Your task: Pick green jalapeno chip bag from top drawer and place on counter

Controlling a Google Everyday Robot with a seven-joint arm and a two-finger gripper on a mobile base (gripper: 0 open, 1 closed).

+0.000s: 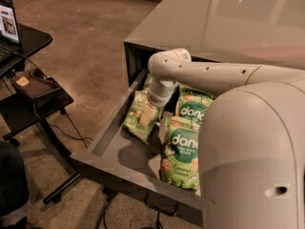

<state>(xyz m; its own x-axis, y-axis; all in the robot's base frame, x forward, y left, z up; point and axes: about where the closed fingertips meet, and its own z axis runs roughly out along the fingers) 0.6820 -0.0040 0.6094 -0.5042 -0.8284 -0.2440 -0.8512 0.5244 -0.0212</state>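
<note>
The top drawer (119, 152) is pulled out from under the grey counter (214, 23). An olive-green jalapeno chip bag (135, 123) lies at the drawer's left side, near the left wall. My gripper (147, 114) hangs from the white wrist straight down onto the middle of this bag and touches or nearly touches it. My white arm reaches in from the right, and its large near segment hides the drawer's right part.
Three brighter green "dang" bags (185, 149) lie right of the olive bag, one behind the other (193, 108). A black side table (28, 104) with a laptop (7, 25) stands at the left. Cables run over the floor below the drawer front.
</note>
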